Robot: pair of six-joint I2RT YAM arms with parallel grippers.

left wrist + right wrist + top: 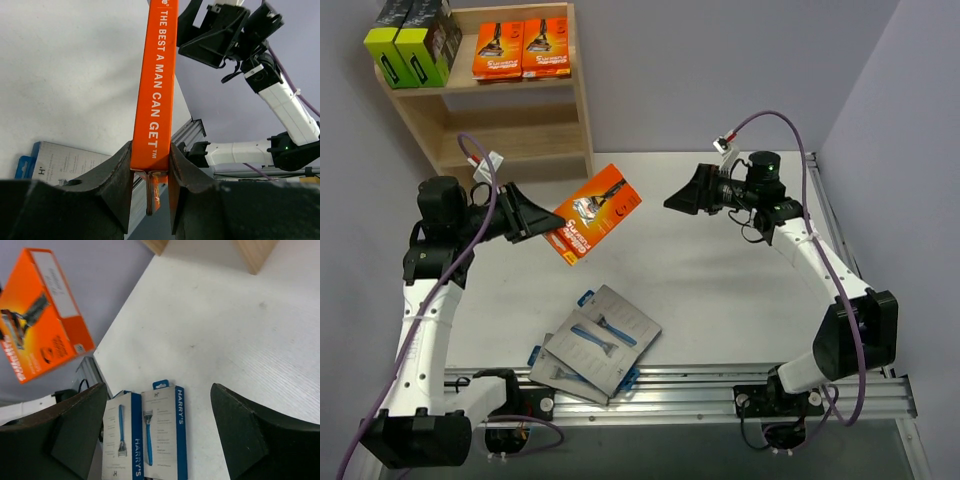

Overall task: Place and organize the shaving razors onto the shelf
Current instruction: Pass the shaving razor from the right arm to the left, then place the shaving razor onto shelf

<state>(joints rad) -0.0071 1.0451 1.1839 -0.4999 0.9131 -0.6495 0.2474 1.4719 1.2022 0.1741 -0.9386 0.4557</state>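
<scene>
The grey cards (601,345) lie in an overlapping pile at the near edge of the table (740,290). The overlap hides the count, probably three or four. Further back, the left gripper (540,222) is clamped on the lower edge of one orange pack (597,212) and holds it tilted in the air, well apart from the shelf (510,150). The right gripper (678,198) faces the pack with jaws spread wide and nothing between them. At the far left, the shelf's top tier carries two shelved packs (523,48) and two green boxes (413,40).

Risk: the grip covers one edge only, so a fast swing can pivot the pack in the jaws or release it.

Risk: the top tier has little free width, so a tilted approach can strike the side panel (582,100) or push stock out of line.

A cable (478,158) crosses the front of the lower tier, and the left wrist view cuts off the pack's upper end.
</scene>
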